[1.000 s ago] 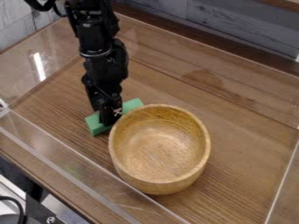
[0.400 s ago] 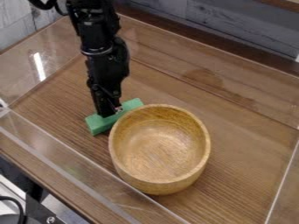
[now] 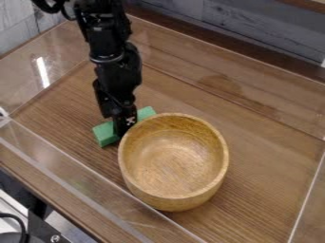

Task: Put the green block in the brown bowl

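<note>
the small flat bright green block (image 3: 122,127) lies on the wooden table (image 3: 241,95), just beside the round light-brown wooden bowl (image 3: 174,159). the black gripper (image 3: 121,121) is held open, straddling it. the grasp appears unfinished; closing, lifting and carrying over the rim are called for.

Green block (image 3: 105,134) bright green; brown bowl (image 3: 174,158) light brown, grained; gripper (image 3: 120,120) black.

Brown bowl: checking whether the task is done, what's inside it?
Nothing: the brown bowl shows only bare wood inside. The green block lies on the table beside it, its middle hidden under the pincer.
</note>
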